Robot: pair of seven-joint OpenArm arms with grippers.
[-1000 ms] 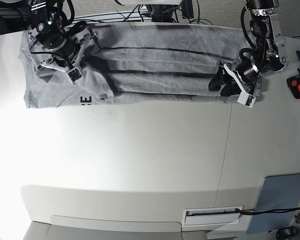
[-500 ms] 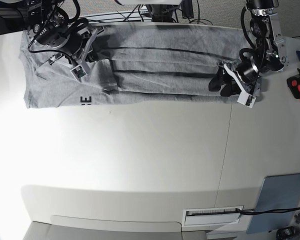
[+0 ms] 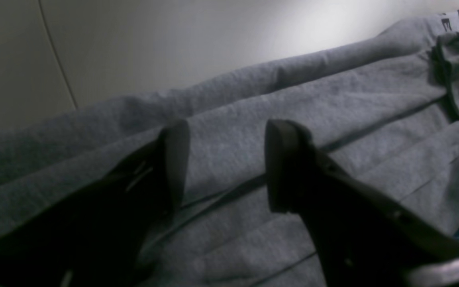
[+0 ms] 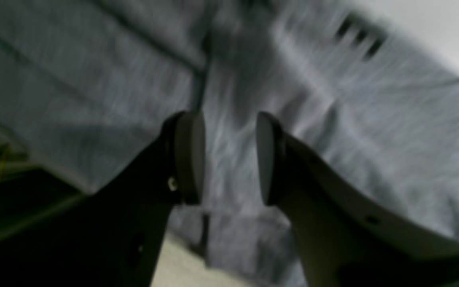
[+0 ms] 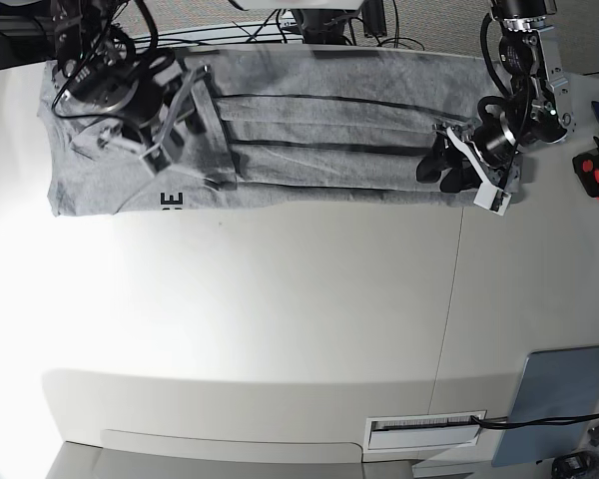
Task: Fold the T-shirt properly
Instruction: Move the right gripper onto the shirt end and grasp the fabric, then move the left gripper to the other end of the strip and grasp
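Over the last second the right gripper has parted its jaws and let go of the T-shirt, which lies in long folds along the counter's far edge, while the left gripper hovers with jaws wide apart, so this fold looks laid.

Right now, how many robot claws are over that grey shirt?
2. The right gripper is above the heather-grey cotton T-shirt near its black lettering, jaws apart and empty. The left gripper sits at the shirt's opposite end, jaws wide, holding nothing.
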